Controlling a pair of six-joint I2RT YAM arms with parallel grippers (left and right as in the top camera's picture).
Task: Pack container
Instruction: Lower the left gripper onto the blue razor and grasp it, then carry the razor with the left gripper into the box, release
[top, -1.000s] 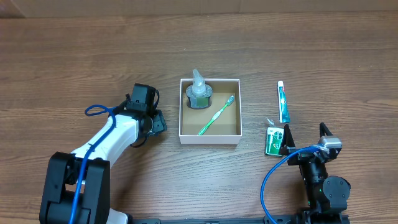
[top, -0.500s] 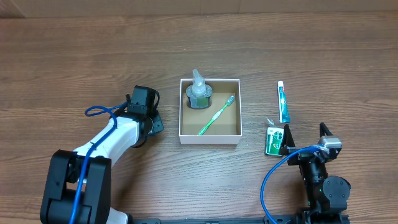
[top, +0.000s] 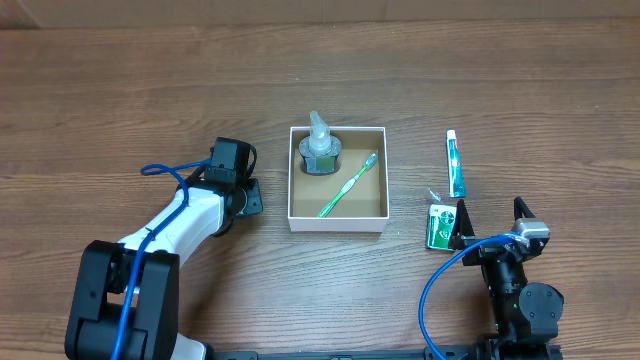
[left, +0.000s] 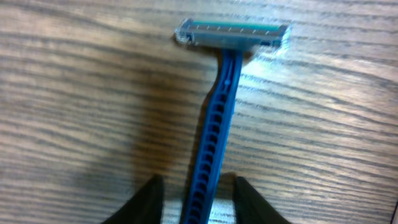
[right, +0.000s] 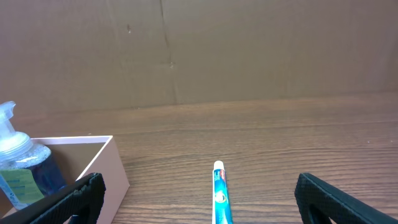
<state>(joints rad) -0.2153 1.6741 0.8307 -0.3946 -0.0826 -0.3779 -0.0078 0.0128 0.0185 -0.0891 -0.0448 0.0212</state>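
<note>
The container (top: 337, 226), a white-walled square box with a brown inside, stands mid-table and shows in the right wrist view (right: 102, 163). It holds a clear nozzle bottle (top: 320, 152) and a green toothbrush (top: 348, 185). My left gripper (top: 250, 197) is low over the table left of the box. In its wrist view the open fingers (left: 198, 190) straddle the handle of a blue razor (left: 224, 87) lying on the wood, with gaps on both sides. My right gripper (top: 490, 215) is open and empty (right: 199, 186), in front of a toothpaste tube (top: 456, 163).
A small green-and-white packet (top: 438, 225) lies by the box's front right corner, beside my right gripper. The toothpaste tube (right: 219, 196) points away from the right wrist camera. A cardboard wall (right: 199, 50) closes off the far side.
My left wrist has shifted slightly and its blue cable loop has moved a little. The right arm and the objects in the box have not moved.
</note>
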